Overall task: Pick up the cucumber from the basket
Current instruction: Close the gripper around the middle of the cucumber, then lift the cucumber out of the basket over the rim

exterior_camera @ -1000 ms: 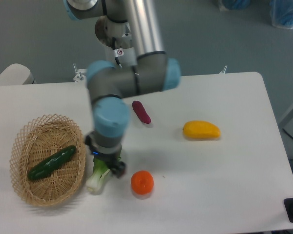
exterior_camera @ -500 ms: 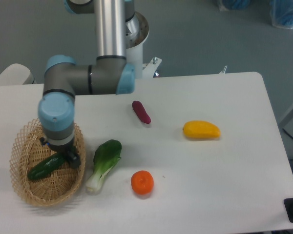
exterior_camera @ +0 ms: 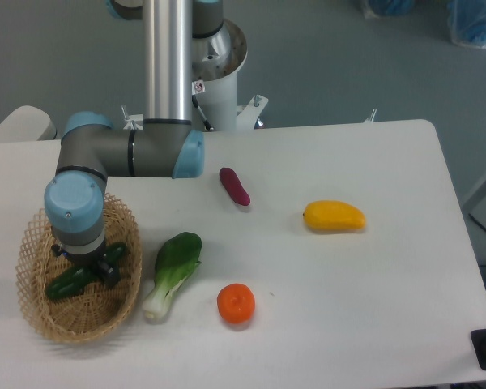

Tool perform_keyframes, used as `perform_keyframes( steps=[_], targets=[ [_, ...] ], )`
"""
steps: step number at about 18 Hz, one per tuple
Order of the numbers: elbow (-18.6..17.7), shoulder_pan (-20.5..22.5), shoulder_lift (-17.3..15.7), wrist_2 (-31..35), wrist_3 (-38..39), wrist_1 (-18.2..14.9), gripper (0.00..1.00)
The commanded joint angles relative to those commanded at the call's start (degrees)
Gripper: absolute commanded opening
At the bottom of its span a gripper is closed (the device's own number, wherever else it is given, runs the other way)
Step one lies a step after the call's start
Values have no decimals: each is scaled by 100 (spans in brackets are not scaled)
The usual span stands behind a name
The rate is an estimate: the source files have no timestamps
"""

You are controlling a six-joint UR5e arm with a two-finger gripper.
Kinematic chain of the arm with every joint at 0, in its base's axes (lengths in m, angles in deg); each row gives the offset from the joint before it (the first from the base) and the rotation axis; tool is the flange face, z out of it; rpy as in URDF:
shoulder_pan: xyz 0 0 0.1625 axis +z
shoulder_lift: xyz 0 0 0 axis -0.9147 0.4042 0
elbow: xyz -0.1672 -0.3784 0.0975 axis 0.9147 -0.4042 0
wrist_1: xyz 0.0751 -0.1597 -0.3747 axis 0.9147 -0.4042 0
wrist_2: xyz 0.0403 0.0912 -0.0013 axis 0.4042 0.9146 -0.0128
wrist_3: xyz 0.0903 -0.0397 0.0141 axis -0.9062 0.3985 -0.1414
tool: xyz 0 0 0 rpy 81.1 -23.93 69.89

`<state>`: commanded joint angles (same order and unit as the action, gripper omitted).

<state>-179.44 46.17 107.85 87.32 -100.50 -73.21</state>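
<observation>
The dark green cucumber (exterior_camera: 67, 280) lies aslant inside the tan wicker basket (exterior_camera: 44, 320) at the table's left. My gripper (exterior_camera: 87, 268) hangs straight down over the cucumber's middle, with the wrist covering its centre; both ends of the cucumber stick out from under it. The fingers are mostly hidden by the wrist, but they stand open, not shut on the cucumber.
A bok choy (exterior_camera: 172, 273) lies just right of the basket. An orange (exterior_camera: 236, 302) sits to the right of it, a purple oblong vegetable (exterior_camera: 234, 185) mid-table, and a yellow mango (exterior_camera: 334, 215) to the right. The arm's base (exterior_camera: 215, 77) stands at the table's back edge.
The arm swung left from above the bok choy to the basket, then shifted a little further left and settled over the cucumber's middle. The vegetables have not moved.
</observation>
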Motion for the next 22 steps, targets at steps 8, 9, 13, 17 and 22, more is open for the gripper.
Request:
perform_keyframes(
  steps=[8, 9, 13, 17, 22],
  targets=[
    [44, -26, -53, 61, 317, 0, 0],
    [70, -26, -87, 53, 326, -9, 0],
    [105, 0, -395, 18, 317, -26, 0],
    [254, 157, -448, 35, 247, -44, 0],
    [711, 544, -475, 44, 186, -88, 0]
  ],
)
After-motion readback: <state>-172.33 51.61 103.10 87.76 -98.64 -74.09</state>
